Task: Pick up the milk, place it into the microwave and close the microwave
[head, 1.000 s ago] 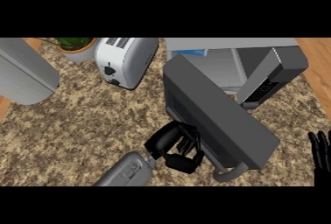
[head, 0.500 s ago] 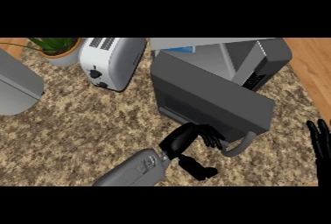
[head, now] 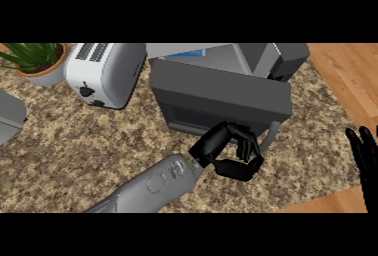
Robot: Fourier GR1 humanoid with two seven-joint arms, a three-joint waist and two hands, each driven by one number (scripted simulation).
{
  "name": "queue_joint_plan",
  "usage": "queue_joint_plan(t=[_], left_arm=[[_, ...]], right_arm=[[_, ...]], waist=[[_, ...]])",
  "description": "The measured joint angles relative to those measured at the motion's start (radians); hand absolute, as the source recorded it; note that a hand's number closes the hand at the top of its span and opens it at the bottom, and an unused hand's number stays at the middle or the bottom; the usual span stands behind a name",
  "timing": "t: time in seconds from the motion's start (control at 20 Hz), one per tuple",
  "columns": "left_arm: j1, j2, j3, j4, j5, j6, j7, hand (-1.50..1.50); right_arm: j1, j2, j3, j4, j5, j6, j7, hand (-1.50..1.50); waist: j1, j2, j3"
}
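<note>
The dark grey, flat-panelled microwave door [head: 221, 97] stood nearly swung across the pale grey box of the microwave [head: 255, 57], with only a sliver of the pale interior showing behind its top edge. Only a blue-and-white part of the milk was to be seen there; it was already inside, mostly hidden by the door. So the picking and placing were done and only the last bit of closing was left.

The robot's left hand [head: 230, 152], black and glossy on a smooth grey forearm, sat against the lower front of the door, just beside the slim grey bar handle [head: 270, 136]. Its fingers were curled inward, thumb tucked below, and they wrapped nothing that I could make out; they looked to be pressing the panel with their backs. The right hand [head: 363, 155] rested at the right edge, fingers straight and upright, close together.

The door had a darker, recessed window, matte like the rest of it. The speckled brown-and-beige stone counter [head: 81, 145] looked rough and granular, giving way on the right to warm orange wooden boards [head: 343, 75]. A rounded white toaster [head: 103, 72] with two dark slots and black knobs stood left of the microwave, and beyond it a spiky green plant in a pale round pot [head: 37, 62].
</note>
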Motion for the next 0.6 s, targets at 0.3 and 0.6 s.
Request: queue_joint_plan(t=[0.3,0.6], left_arm=[[-0.094,-0.001,0.017,0.043,0.08,0.038,-0.02,1.5],[-0.181,0.012,0.044,0.103,0.143,0.075,-0.017,1.5]], right_arm=[[-0.02,-0.027,-0.007,-0.041,-0.032,0.02,0.03,-1.5],[-0.039,-0.055,-0.006,-0.072,-0.066,0.042,0.071,-1.5]], waist=[[-0.065,0.012,0.002],[-0.109,0.024,0.003]])
